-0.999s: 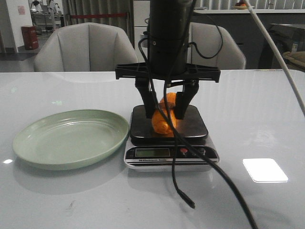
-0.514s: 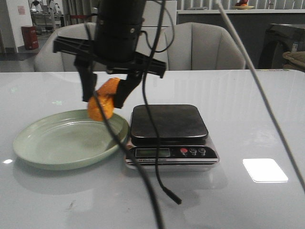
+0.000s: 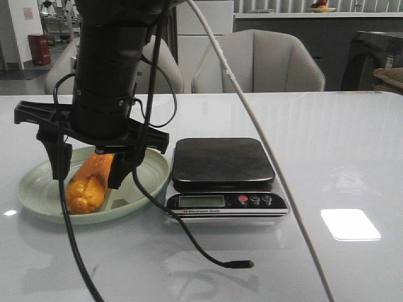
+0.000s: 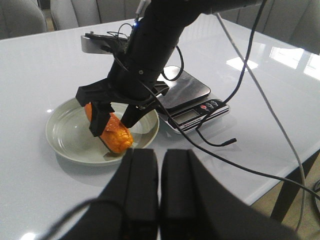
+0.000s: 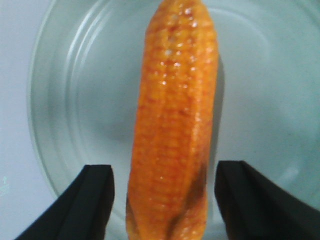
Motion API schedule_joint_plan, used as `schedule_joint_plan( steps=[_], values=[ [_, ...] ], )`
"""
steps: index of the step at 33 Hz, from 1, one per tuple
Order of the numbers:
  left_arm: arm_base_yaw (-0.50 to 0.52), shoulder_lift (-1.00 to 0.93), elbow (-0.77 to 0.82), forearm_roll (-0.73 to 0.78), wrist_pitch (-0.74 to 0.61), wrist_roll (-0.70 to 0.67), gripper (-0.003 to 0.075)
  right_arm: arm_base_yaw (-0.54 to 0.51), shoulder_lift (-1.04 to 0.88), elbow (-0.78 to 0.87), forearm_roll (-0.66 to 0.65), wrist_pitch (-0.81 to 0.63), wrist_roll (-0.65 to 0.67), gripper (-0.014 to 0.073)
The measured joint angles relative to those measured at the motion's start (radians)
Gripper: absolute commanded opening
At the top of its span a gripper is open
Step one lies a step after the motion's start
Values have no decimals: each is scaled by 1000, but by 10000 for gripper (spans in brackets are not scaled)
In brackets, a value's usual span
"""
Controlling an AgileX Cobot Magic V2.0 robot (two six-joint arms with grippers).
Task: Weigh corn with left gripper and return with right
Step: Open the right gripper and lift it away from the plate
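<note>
While the orange-yellow corn cob (image 3: 88,184) lies in the pale green round plate (image 3: 38,182), the right gripper (image 3: 90,168) is positioned astride it.

The tapered black fingers (image 5: 92,200) of the right gripper are spread wide, one on each side of the cob, with clear gaps visible in the right wrist view; nothing is gripped. The cob is seen resting on the plate's bottom, one blunt end toward the near rim. The left gripper (image 4: 159,192) is held back from the plate, over the white glossy table (image 3: 340,157), its two fingers pressed together with nothing between them. Just beside the plate, the black-topped digital kitchen scale (image 3: 223,171) is shown with a bare platform.
</note>
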Motion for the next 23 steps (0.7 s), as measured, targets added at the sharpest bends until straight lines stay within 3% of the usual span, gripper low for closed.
schedule_joint_plan(
  steps=[10,19,23],
  values=[
    [0,0,0,0,0,0,114,-89,-13,-99,5,154,-63,574],
    [0,0,0,0,0,0,114,-210,-45,-122,135,366,-464,574],
    [0,0,0,0,0,0,114,-258,-50,-122,193,397,-624,574]
  ],
)
